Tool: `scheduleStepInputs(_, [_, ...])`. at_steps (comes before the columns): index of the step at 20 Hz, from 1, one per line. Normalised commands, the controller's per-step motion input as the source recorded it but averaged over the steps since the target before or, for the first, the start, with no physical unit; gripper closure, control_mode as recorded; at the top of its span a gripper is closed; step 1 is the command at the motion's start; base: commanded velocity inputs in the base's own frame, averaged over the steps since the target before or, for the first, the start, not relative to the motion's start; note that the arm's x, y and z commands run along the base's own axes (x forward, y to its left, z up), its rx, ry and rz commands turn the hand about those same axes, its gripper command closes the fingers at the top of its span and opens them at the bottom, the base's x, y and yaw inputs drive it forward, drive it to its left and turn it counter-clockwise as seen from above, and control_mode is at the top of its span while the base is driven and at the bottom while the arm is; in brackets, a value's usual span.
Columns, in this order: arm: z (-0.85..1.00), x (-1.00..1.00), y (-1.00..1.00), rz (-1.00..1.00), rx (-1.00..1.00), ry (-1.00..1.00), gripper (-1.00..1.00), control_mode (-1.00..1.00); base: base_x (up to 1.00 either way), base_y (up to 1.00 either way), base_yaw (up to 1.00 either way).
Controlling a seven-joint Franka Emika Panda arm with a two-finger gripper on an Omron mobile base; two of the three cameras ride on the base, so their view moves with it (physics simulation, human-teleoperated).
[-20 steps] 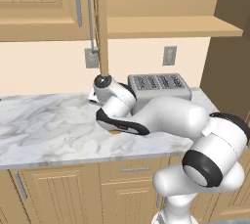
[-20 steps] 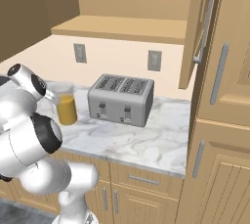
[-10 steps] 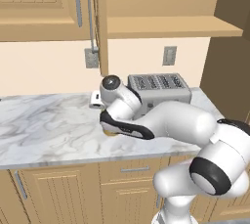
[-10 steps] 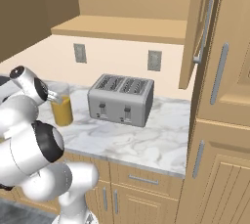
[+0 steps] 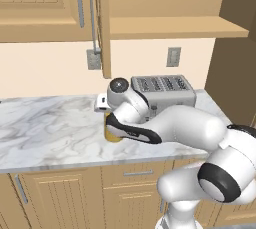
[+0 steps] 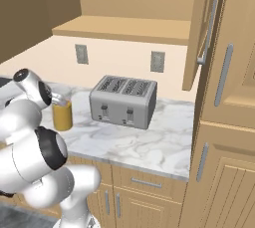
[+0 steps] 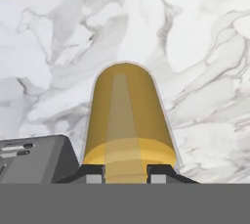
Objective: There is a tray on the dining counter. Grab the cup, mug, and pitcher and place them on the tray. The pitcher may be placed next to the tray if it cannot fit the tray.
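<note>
The pitcher (image 6: 62, 116) is a clear glass cylinder filled with amber-orange juice. It stands upright at the marble worktop (image 6: 149, 142), left of the toaster. My gripper (image 6: 56, 100) comes down on its top and is shut on the handle. In the hand view the pitcher (image 7: 128, 120) runs away from the fingertips (image 7: 94, 174), which clamp its handle, with marble beyond it. From the left base view my forearm covers most of the pitcher (image 5: 111, 134), leaving a yellow sliver. I cannot tell whether its base touches the marble.
A grey four-slot toaster (image 6: 123, 101) stands right of the pitcher, against the wall with two outlets. An open upper cabinet door (image 6: 201, 28) hangs at the right, and a wooden shelf (image 5: 175, 27) runs above. Drawered wooden cabinets sit under the worktop.
My arm has swung a little rightward and toward the worktop's front with the pitcher in its grip. The jaws have kept the same hold.
</note>
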Motion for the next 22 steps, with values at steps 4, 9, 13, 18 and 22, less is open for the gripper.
scheduleStepInputs(4, [0.10, -0.18, -0.15, 0.10, -0.02, -0.02, 1.00, -1.00, 0.00, 0.00, 0.00])
scheduleStepInputs(9, [0.00, -0.02, -0.02, 0.11, -0.05, -0.08, 1.00, -1.00, 0.00, 0.00, 0.00])
scheduleStepInputs(13, [0.00, 0.01, 0.00, 0.11, -0.02, -0.03, 1.00, -1.00, 0.00, 0.00, 0.00])
scheduleStepInputs(18, [0.00, 0.01, -0.01, 0.09, 0.00, 0.03, 1.00, -1.00, 0.00, 0.00, 0.00])
scheduleStepInputs(22, [0.01, 0.00, -0.01, 0.00, 0.00, 0.00, 1.00, -1.00, 0.00, 0.00, 0.00])
